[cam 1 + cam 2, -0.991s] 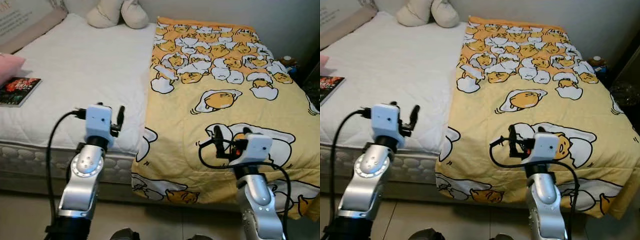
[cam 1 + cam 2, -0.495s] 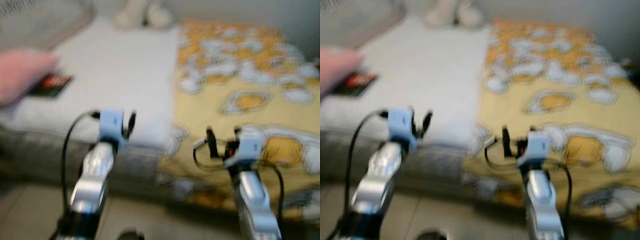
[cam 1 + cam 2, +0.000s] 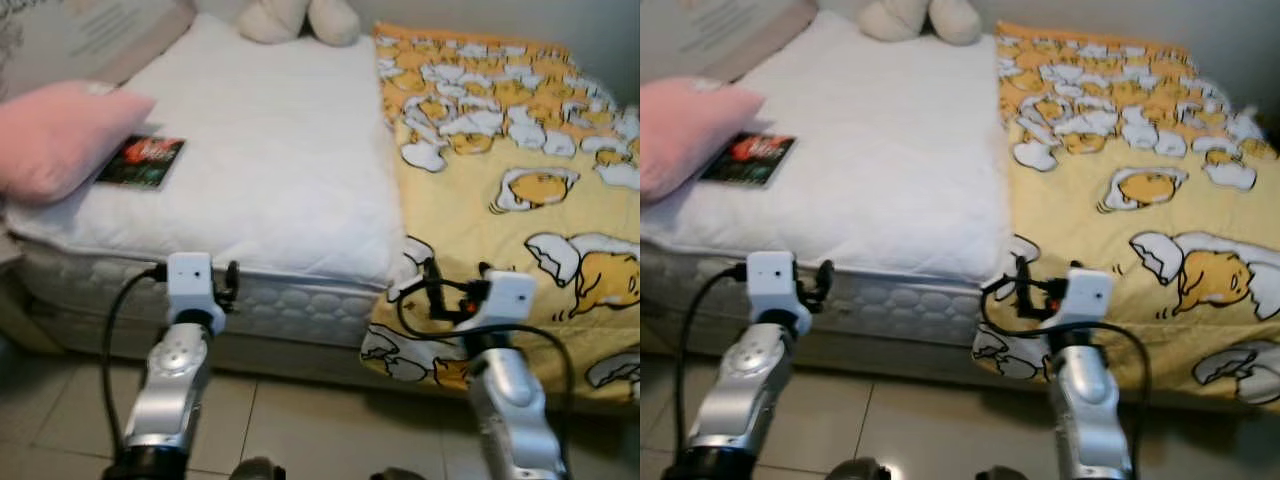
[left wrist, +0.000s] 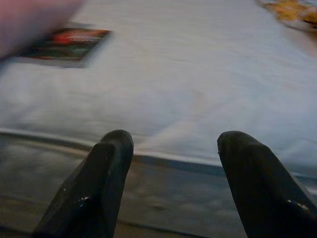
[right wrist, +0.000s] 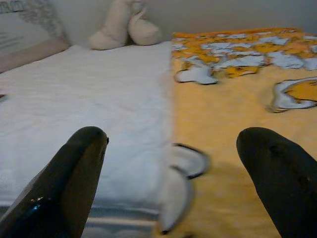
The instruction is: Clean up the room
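Note:
A white mattress (image 3: 270, 150) fills the bed ahead, and a yellow cartoon-egg blanket (image 3: 500, 190) covers its right half and hangs over the front edge. A red and dark book (image 3: 140, 162) lies on the mattress at the left, beside a pink pillow (image 3: 55, 135). My left gripper (image 3: 228, 283) is open and empty in front of the mattress's side. The left wrist view (image 4: 171, 141) looks across the sheet to the book (image 4: 67, 44). My right gripper (image 3: 455, 285) is open and empty before the blanket's hanging edge (image 5: 181, 191).
A cream plush toy (image 3: 295, 18) sits at the head of the bed, next to a beige printed cushion (image 3: 95, 30) at the far left. Tiled floor (image 3: 300, 430) lies below my arms. The bed's quilted side (image 3: 300, 305) is close in front.
The whole picture has shifted right after a blurred moment, so the camera has turned left and dipped. The pink pillow and book show more fully. Both grippers stay open and empty.

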Robot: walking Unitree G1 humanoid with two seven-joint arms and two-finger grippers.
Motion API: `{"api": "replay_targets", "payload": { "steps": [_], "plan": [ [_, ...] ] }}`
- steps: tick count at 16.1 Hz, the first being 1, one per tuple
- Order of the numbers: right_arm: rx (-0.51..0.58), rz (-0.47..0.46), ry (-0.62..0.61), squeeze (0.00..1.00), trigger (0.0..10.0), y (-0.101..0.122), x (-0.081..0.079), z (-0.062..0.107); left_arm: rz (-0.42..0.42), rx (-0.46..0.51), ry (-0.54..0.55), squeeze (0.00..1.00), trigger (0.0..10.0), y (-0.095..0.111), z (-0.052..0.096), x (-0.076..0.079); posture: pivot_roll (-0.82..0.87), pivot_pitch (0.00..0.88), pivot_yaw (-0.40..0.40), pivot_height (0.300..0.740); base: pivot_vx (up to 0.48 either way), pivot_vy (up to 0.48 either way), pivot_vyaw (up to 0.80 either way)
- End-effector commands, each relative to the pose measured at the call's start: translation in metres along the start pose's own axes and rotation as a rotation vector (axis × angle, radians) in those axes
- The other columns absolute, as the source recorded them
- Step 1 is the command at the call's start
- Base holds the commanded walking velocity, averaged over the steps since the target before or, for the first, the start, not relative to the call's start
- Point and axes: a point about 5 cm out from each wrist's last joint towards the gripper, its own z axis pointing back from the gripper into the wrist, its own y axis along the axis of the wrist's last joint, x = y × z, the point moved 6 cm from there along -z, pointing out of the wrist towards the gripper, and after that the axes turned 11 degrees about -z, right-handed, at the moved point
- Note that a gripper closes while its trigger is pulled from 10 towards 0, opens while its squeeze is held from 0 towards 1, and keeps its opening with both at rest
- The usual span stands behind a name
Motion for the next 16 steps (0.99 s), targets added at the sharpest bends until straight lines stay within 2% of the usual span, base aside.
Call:
{"api": "replay_targets", "payload": {
  "steps": [1,2,7,10,16],
  "plan": [
    [0.013,0.008,0.011,0.0,10.0,0.008,0.0,-0.008,-0.033,0.038,0.0,0.0,10.0,0.011,-0.005,0.003,0.0,0.0,-0.018,0.71,0.0,0.0,0.77],
    [0.011,0.011,0.016,0.0,10.0,0.008,-0.001,-0.009,-0.046,0.047,0.002,0.0,10.0,0.014,-0.007,0.003,0.0,0.0,-0.018,0.71,0.0,0.0,0.77],
    [0.0,0.007,0.031,0.0,10.0,0.007,-0.004,-0.016,-0.045,0.085,0.013,0.0,10.0,0.025,-0.007,0.004,0.0,0.0,-0.021,0.71,0.0,-0.461,0.75],
    [-0.039,0.01,0.046,0.0,10.0,-0.002,-0.003,-0.011,-0.023,0.076,0.039,0.0,10.0,0.022,-0.003,0.005,0.01,0.0,-0.037,0.71,0.0,-0.446,0.72],
    [-0.073,-0.001,0.079,0.0,10.0,-0.011,-0.01,-0.013,-0.051,0.085,0.061,0.0,10.0,0.025,-0.002,0.002,0.03,0.0,-0.039,0.71,0.326,-0.348,0.69]
  ]
}}
